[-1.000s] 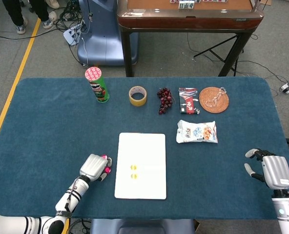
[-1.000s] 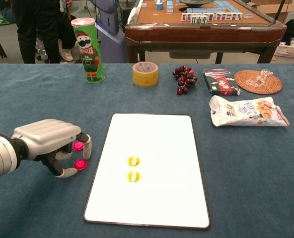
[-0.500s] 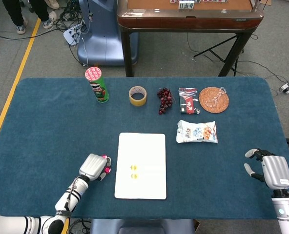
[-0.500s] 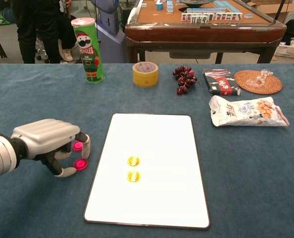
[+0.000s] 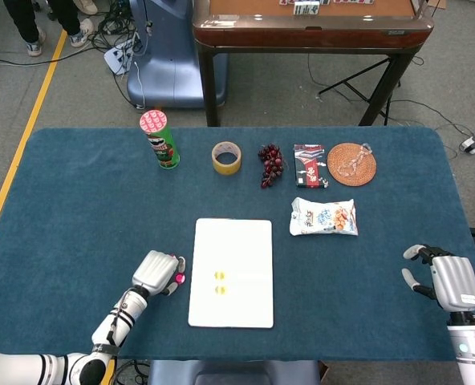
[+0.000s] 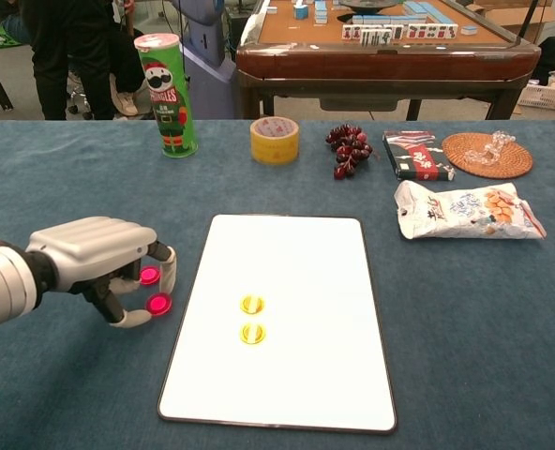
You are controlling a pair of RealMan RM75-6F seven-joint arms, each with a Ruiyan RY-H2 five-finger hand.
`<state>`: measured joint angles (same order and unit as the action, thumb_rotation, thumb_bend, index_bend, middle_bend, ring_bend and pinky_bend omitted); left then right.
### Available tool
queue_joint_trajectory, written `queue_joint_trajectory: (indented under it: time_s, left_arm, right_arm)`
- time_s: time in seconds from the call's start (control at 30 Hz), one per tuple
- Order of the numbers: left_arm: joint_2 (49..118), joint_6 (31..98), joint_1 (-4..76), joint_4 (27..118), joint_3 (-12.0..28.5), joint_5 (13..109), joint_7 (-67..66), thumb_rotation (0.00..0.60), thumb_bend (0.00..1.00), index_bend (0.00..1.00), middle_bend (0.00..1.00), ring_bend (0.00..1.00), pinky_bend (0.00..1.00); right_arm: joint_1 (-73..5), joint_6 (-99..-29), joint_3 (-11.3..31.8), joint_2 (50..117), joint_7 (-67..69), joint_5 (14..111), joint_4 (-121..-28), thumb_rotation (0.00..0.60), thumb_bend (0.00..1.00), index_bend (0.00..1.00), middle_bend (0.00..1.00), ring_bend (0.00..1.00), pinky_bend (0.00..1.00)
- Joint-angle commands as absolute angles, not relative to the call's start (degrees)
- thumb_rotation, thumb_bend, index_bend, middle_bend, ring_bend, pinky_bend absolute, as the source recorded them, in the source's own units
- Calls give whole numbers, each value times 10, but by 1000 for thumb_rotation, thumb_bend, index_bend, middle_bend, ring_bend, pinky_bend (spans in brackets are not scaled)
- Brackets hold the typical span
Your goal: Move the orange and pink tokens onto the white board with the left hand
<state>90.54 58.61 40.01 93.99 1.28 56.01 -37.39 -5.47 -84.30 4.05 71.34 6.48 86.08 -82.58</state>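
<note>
The right hand (image 5: 448, 281) rests at the near right edge of the surface (image 6: 52, 178), fingers apart and holding nothing. Two orange tokens (image 6: 251, 318) lie on the white board (image 6: 296, 262). Just left of the board (not touching it), the left hand (image 6: 97, 262) curls over two pink tokens (image 6: 154, 290), fingertips touching them; whether it grips either, I cannot tell. Farther back stand a chip can (image 6: 165, 92) and tape roll (image 6: 275, 140).
</note>
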Motion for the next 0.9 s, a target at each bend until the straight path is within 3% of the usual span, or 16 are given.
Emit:
queue_joint_trajectory:
  time_s: [0.03,0.53,0.9]
  left_arm:
    - [901,587,406,947,21,560,-377,600,342,625,1000,1000,1000]
    - [898,582,480,994,98,517,-429,600,342,626,1000,1000,1000]
    - [943,568,555,958,135,455,-469,600,342,624,1000,1000,1000]
  right_arm:
    - [-54,-844,41,713,66,861,-826,600,251,469,499,500,611]
    - [-53,-844,41,717,76,860,-816,600,250,469,499,499,611]
    - [-49,-847,39,719,84,860,-809,600,251,469,499,500,611]
